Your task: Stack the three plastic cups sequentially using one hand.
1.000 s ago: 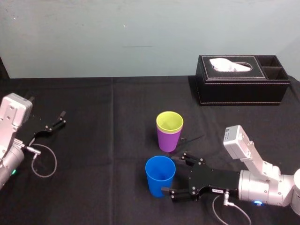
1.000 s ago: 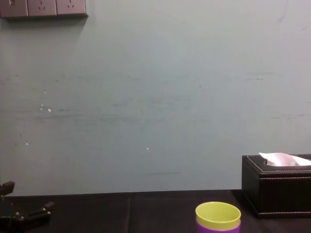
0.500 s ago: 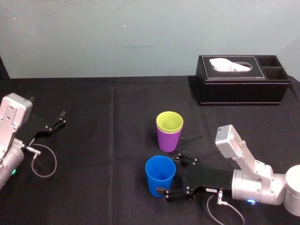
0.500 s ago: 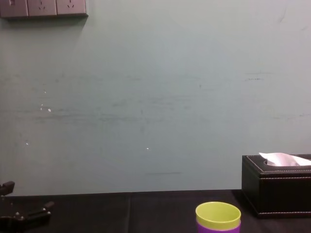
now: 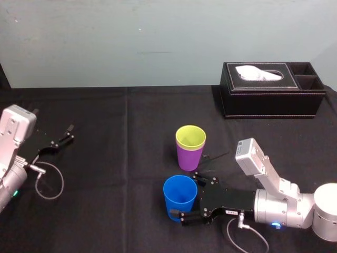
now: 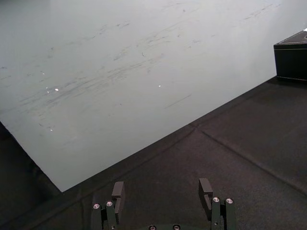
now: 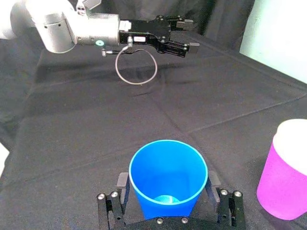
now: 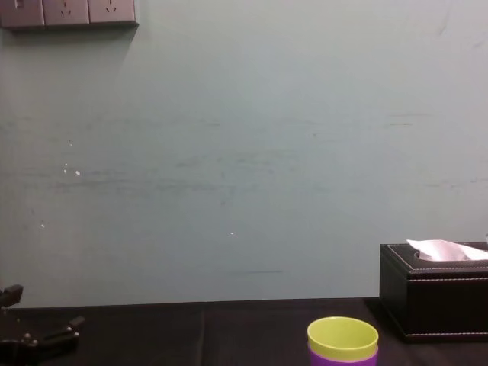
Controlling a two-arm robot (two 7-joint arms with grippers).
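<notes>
A black-draped table [image 5: 116, 174] seen from above. Near its left edge, the left claw [image 5: 68, 133] rests idle with its jaws spread and nothing between them.

Close to the front edge, about midway along it, a blue cup [image 5: 179, 196] stands upright. Just behind it, towards the table's centre, a yellow-green cup [image 5: 190, 136] sits nested inside a purple cup [image 5: 189, 158], so the blue one is the last to stack.

The right claw [image 5: 190, 197] reaches in low from the right. Its jaws are open and straddle the blue cup, one on each side, below the rim.

To do this well, it should close gently and evenly, since the thin smooth wall may flex or slip. It should then lift straight up above the yellow-green rim before moving across.

A black tissue box [image 5: 271, 97] stands at the far right corner.

Whether the pads already touch the cup is hard to judge. The chest view cuts off the nested pair below the purple cup's top.
</notes>
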